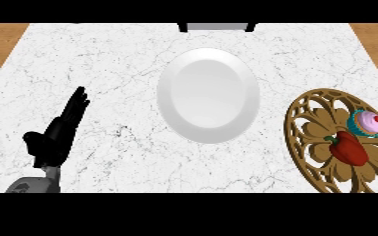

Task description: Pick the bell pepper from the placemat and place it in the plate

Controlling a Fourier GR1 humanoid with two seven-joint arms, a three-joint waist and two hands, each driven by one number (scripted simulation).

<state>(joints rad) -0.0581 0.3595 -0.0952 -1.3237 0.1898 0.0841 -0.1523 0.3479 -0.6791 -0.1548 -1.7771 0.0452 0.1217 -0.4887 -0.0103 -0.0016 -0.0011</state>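
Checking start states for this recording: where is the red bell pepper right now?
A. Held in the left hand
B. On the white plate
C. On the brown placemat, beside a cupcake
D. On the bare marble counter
C: the bell pepper lies on the ornate brown placemat at the view's right, just below the cupcake; the white plate holds nothing, and the left hand rests open at the lower left.

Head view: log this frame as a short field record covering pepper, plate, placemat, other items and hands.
bell pepper: red, lying on the placemat, at the right
placemat: round, brown openwork, cut off by the right edge
cupcake: on the placemat, just beyond the pepper
plate: white, nothing on it, centre of the marble counter
left robot hand: open, fingers straight, resting at lower left
right robot hand: not in view
task state: pepper not yet picked
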